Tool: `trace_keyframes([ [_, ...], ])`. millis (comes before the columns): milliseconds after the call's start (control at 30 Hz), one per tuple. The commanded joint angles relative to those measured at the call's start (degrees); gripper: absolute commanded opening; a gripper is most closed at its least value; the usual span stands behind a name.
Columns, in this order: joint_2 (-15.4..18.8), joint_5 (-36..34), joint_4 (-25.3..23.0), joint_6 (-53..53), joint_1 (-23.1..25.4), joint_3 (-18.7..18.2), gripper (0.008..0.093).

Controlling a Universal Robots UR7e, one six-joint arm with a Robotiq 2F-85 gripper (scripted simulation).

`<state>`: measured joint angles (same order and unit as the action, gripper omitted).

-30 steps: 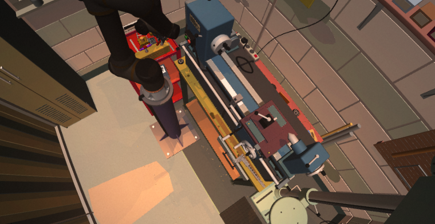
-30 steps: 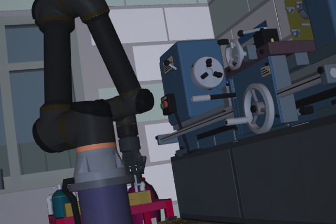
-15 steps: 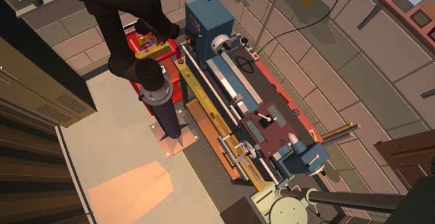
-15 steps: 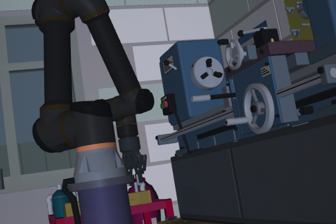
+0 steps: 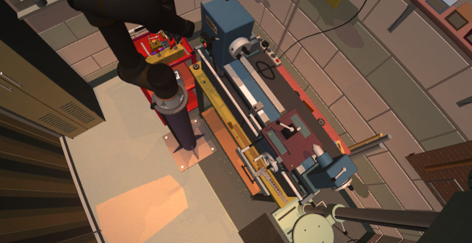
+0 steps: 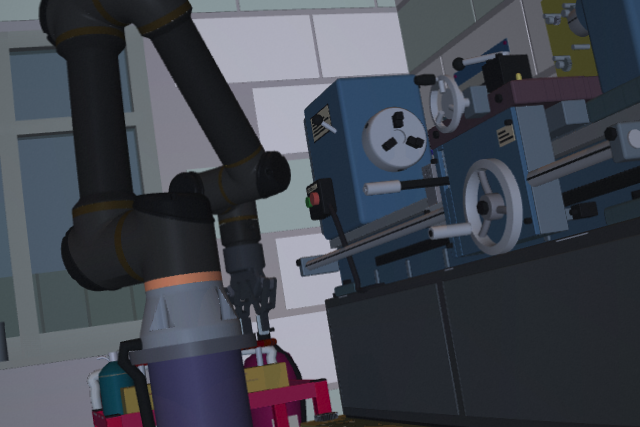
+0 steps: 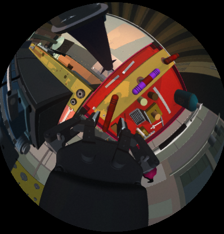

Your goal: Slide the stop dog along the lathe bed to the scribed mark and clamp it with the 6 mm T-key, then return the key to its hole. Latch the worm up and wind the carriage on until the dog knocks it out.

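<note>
The stop dog on the lathe bed point(image 5: 254, 89) is too small to make out, and the arm hides much of the tool cart from the side camera. My gripper point(image 7: 107, 123) hangs open over the yellow key block point(image 7: 130, 84) on the red cart point(image 5: 165, 51), holding nothing. The red-handled T-key point(image 7: 111, 111) stands in its hole in the block, just below and between my fingers. A second red-handled key point(image 7: 170, 58) stands at the block's far end, and a purple-ended tool point(image 7: 146, 81) lies across it. The carriage point(image 5: 290, 139) sits near the tailstock point(image 5: 330, 170).
The red cart tray also holds a teal can point(image 7: 186, 99), small blocks and steel rules. The robot pedestal point(image 5: 178, 122) stands beside the cart. The blue headstock point(image 5: 224, 26) and yellow chip tray point(image 5: 224, 109) lie to the right of the cart.
</note>
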<state>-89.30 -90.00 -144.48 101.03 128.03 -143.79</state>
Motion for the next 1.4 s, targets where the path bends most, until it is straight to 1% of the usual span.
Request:
trace_keyframes([
  [0, -0.9, 0.0, 1.0, 0.0, 0.0, 0.3, 0.0480],
  [167, -4.0, 0.0, 5.5, 0.0, 0.0, 1.5, 0.0480],
  [500, -5.4, 0.0, 7.6, 0.0, 0.0, 2.2, 0.0480],
  [600, -7.1, 0.0, 10.1, 0.0, 0.0, 3.1, 0.0480],
  [700, -9.9, 0.0, 14.4, 0.0, 0.0, 4.7, 0.0480],
  [867, -15.2, 0.0, 24.2, 0.0, 0.0, 9.2, 0.0480],
  [1033, -19.4, 0.0, 34.8, 0.0, 0.0, 15.6, 0.0480],
  [1200, -21.6, 0.0, 43.8, 0.0, 0.0, 22.3, 0.0480],
  [1367, -22.4, 0.0, 49.7, 0.0, 0.0, 27.3, 0.0480],
])
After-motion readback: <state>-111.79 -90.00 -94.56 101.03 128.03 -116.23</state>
